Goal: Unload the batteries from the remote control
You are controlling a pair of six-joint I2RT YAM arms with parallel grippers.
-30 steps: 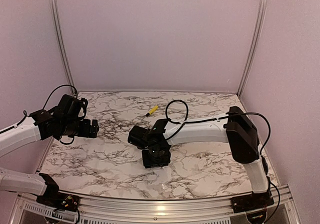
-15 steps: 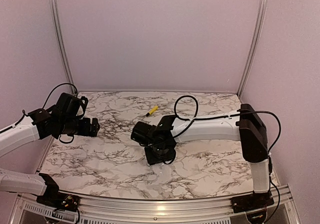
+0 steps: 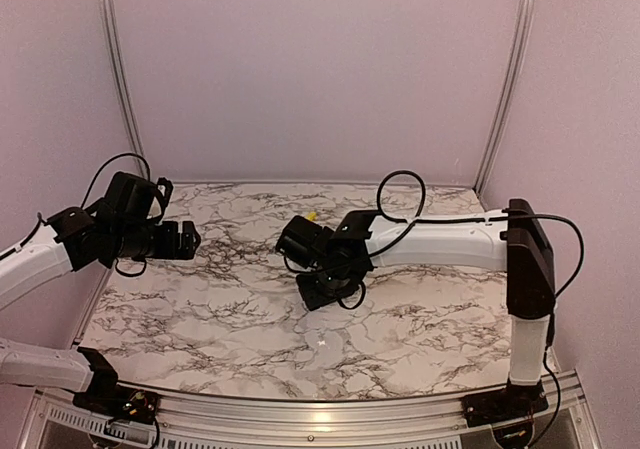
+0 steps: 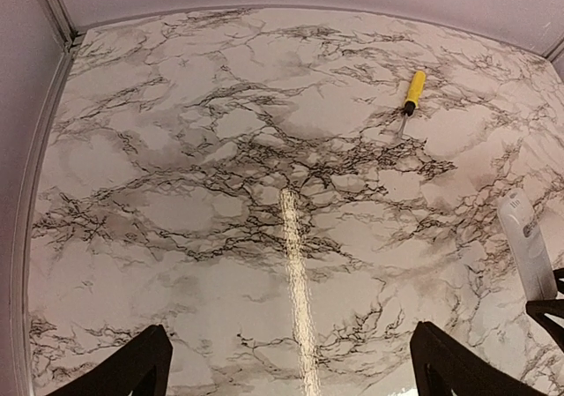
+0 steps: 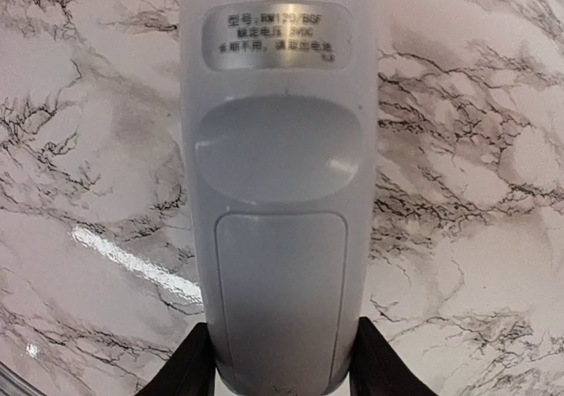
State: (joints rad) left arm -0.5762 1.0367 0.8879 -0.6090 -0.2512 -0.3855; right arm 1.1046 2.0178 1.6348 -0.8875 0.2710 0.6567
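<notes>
White plastic fills your right wrist view: the remote control (image 5: 278, 193) is clamped by the right gripper (image 5: 280, 365), whose dark fingers (image 5: 189, 369) press its two long edges near one end. You see its back face, with the silver label (image 5: 275, 36) above and the battery cover (image 5: 280, 299) closed in place, so the batteries are hidden from you. From above, that gripper holds it over the middle of the marble table (image 3: 200, 319); whether it touches the surface you cannot tell. Your left gripper (image 3: 185, 241) hangs at the table's left side, jaws spread wide on nothing. Beyond the remote, a yellow-handled screwdriver (image 4: 412, 90) lies on the marble
</notes>
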